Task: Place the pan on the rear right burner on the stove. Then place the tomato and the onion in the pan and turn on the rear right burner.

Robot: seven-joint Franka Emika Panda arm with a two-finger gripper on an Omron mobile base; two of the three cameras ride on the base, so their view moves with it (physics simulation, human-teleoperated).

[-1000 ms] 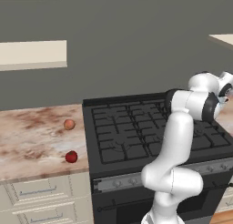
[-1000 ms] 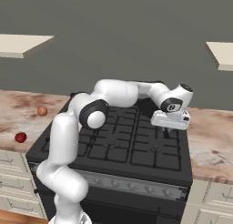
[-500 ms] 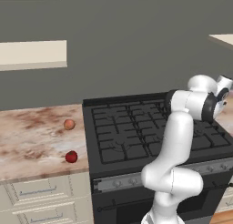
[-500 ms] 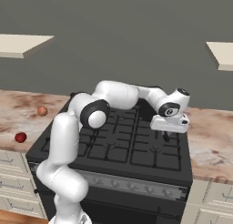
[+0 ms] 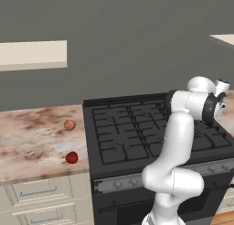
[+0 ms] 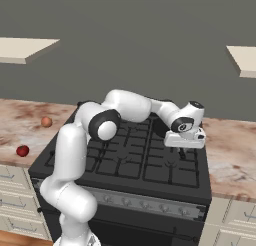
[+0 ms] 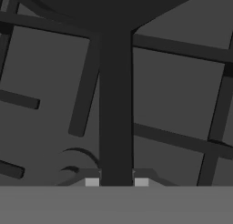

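Stove (image 6: 125, 165) spans the middle between two stretches of tabletop (image 5: 32, 141). Pan handle (image 7: 115, 104) runs straight up between the hand's (image 6: 186, 149) fingertips over the stove's right-side grates, the hand clenched on it. Onion (image 5: 69, 125) and tomato (image 5: 71, 158) lie apart on the left tabletop.

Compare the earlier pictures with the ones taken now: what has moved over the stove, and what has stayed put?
The gripper has sunk lower toward the grates on the right side of the stove, with the pan handle between its jaws. The tomato and onion stayed on the counter.
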